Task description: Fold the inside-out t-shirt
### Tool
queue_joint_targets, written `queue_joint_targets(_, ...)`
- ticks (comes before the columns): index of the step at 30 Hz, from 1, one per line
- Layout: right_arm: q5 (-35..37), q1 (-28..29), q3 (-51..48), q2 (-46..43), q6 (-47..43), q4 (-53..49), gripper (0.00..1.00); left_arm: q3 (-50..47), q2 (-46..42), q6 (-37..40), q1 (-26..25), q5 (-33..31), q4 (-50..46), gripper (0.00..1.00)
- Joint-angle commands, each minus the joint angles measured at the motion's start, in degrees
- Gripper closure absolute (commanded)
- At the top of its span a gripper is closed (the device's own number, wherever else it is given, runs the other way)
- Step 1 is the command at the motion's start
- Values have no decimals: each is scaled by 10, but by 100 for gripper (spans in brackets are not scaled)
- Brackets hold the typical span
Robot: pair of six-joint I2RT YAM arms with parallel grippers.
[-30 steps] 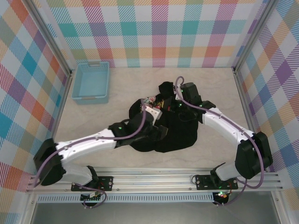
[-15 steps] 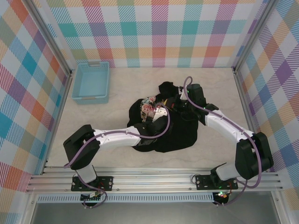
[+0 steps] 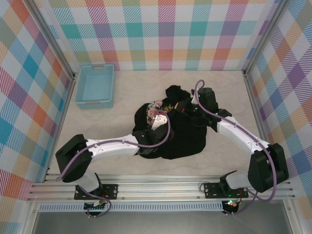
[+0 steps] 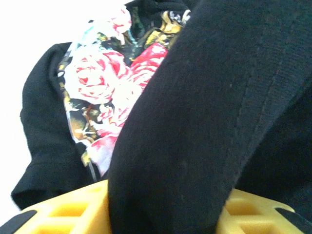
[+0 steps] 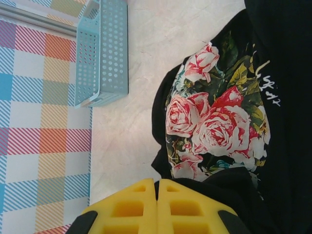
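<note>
The shirt (image 3: 181,136) lies in a crumpled black heap on the table (image 3: 122,90), well apart from the basket (image 3: 93,103), with no clear long axis yet and nothing laid flat. Its rose patch (image 3: 156,109) sits on the heap's basket side. The left gripper (image 4: 163,195) is buried in that same side, and a thick black fold runs up out of its jaws past the roses. The cloth fills the whole gap between the yellow fingers (image 4: 73,202), but they are still closing and have not pinched it yet. The right gripper (image 5: 157,187) is at the side of the heap away from the basket, pointing toward it across the patch. Its jaws are pressed flat together, and no cloth is visible between them (the roses lie just beyond its tips, the basket further on). The coming move likely turns on that fold. Since it runs off away from the left gripper, drawing it off the heap should open out the patch side, and the right gripper is the nearer one to hold down the opposite edge.
</note>
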Motion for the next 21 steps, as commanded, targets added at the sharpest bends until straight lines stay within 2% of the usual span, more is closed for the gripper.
queue_joint_targets(1,17,-3,4,-8,-21,-9,100,-10,-34,8,-4,-21,-47,62)
queue_joint_targets(5,18,3,3,-7,-25,-7,100,-5,-38,30,3,-15,-52,78)
queue_joint_targets(8,24,5,5,-10,-34,-13,100,2,-42,44,12,21,-48,91)
queue_joint_targets(11,41,12,8,-11,-49,-23,100,10,-60,64,19,82,-42,98)
queue_joint_targets(14,60,20,12,-7,-73,-34,100,-6,-109,74,38,183,2,100)
queue_joint_targets(19,86,22,26,-4,-126,-70,100,-49,-206,66,118,425,65,100)
queue_joint_targets(21,95,21,41,-7,-152,-92,100,-58,-220,65,146,487,68,100)
